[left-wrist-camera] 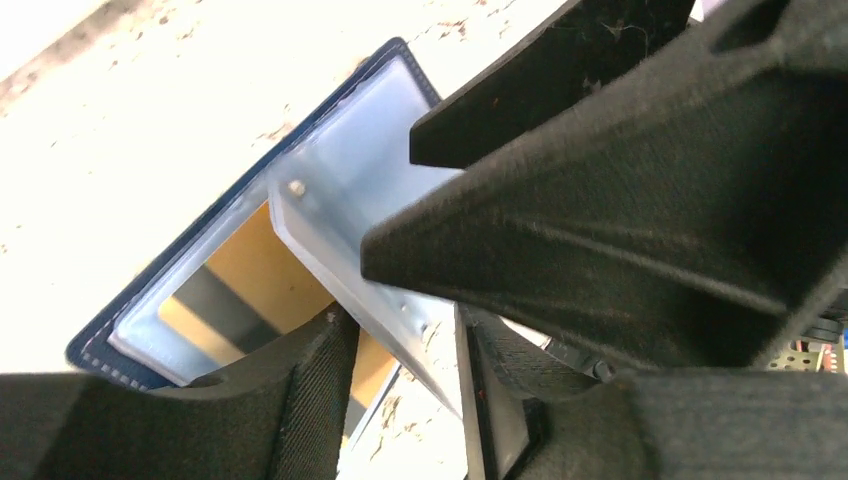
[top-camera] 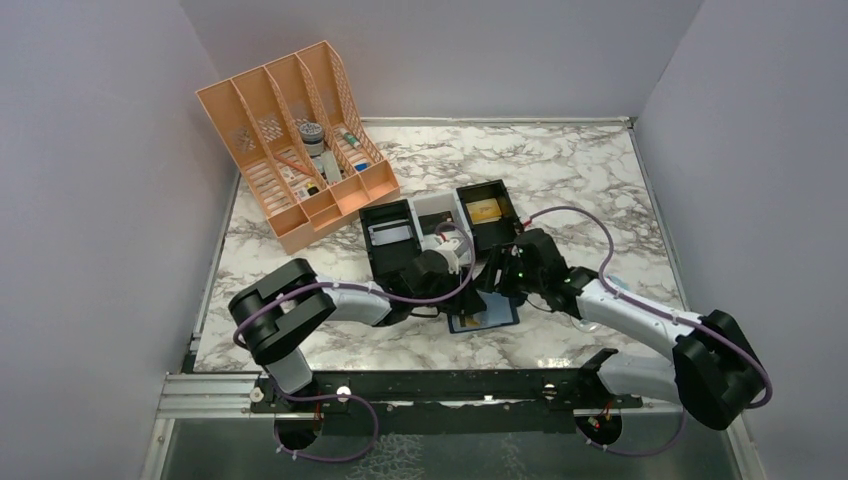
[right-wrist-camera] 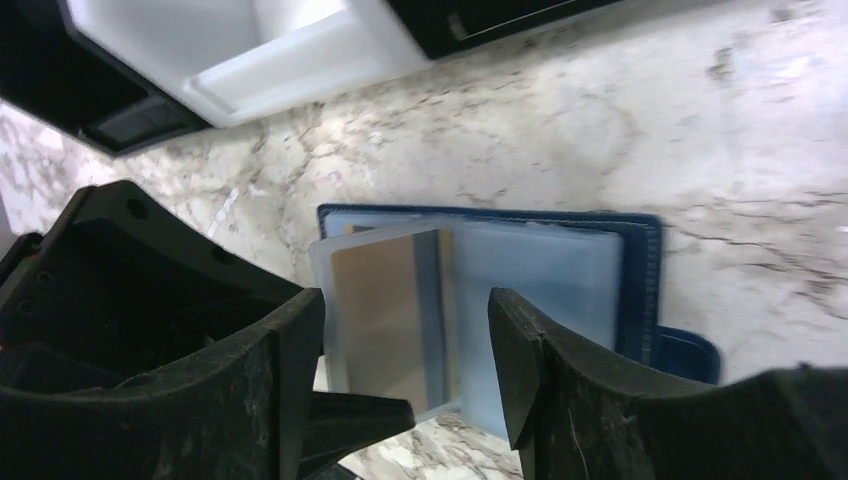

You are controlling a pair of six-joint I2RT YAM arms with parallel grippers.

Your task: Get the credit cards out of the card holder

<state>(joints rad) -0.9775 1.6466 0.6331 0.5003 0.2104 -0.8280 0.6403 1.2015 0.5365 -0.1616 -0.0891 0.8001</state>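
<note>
**On the marble table (top-camera: 560, 170): one open card holder (top-camera: 485, 320), one credit card (right-wrist-camera: 380, 300) showing**

At far left stands one orange slotted file rack (top-camera: 295, 140) with small items in its slots. Right of it, three box trays sit in a row: one black tray (top-camera: 392, 238), one white tray (top-camera: 436, 212), then a second black tray (top-camera: 490, 205) with a gold-tan flat piece inside. The navy card holder lies open just in front of them, nearer the arms. Its single visible gold-tan credit card sits inside a clear sleeve. The left gripper (left-wrist-camera: 400, 330) has its fingers part-spread with a sleeve leaf between them; whether they pinch it I cannot tell. The right gripper (right-wrist-camera: 405, 310) hangs over the card, fingers apart, holding nothing.
</note>
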